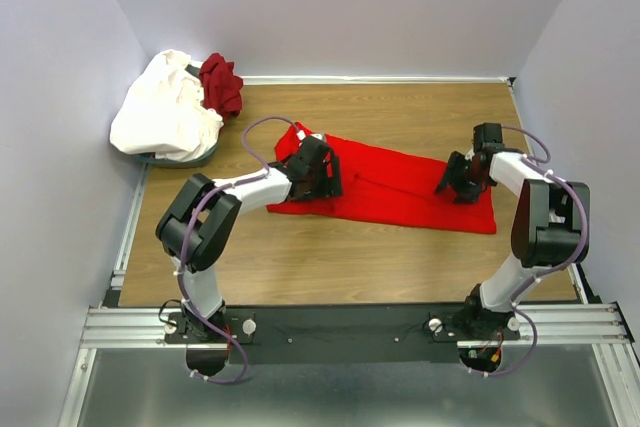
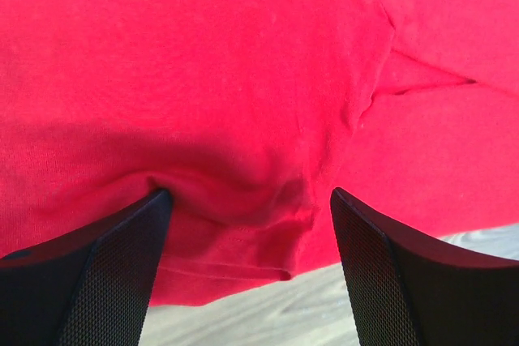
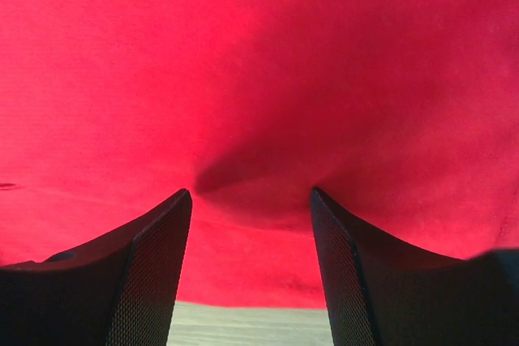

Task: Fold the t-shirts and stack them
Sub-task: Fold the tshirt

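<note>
Wooden table [image 1: 400, 267] is carrying the red t-shirt [image 1: 400, 182]; left gripper [image 2: 251, 196] and right gripper [image 3: 251, 192] are resting on it, the left's jaws wide, the right's part open.

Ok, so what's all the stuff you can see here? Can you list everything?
bright red cloth t-shirt: one, bright red, spread flat in the middle of the table
white cloth t-shirt: one, white, heaped in the far left corner
dark maroon cloth t-shirt: one, dark red, crumpled against the white heap's right side
dark rounded thing: one, grey-green, under the white heap; cannot tell what it is
wooden table: one, light brown, under everything
silver metal rails: several, silver, along the near edge
left gripper: one, black, open, down on the red t-shirt's left part
right gripper: one, black, part open, down on its right part
</note>
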You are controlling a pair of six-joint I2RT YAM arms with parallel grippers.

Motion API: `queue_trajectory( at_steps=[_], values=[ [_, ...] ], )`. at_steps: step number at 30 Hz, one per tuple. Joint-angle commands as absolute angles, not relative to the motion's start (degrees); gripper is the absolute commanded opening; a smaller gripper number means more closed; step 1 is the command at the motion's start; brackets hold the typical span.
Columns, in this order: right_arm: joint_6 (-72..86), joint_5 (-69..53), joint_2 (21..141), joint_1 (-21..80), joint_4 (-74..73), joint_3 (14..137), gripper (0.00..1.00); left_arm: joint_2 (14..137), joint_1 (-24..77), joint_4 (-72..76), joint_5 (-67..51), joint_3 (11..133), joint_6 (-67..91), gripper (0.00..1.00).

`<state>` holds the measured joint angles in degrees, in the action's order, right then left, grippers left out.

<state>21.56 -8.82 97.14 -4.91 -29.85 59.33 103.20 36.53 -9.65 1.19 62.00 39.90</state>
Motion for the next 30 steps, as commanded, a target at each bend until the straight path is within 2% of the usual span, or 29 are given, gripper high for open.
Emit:
queue_trajectory(
  at_steps=[1,11,20,30],
  values=[
    [23.0,-10.7,98.0,-4.0,-28.7,57.0,0.68,107.5,34.5,-9.0,0.8,62.4,37.6,0.88],
    [30.1,-13.1,93.9,-2.1,-28.7,46.7,0.67,114.1,30.5,-11.5,0.5,72.1,30.7,0.88],
    [38.8,-12.5,85.0,6.9,-28.6,38.6,0.67,120.4,27.2,-15.3,1.8,80.0,26.7,0.88],
    [44.8,-10.7,84.9,17.4,-27.8,38.4,0.67,125.8,25.8,-19.2,1.8,88.9,23.2,0.88]
  ],
)
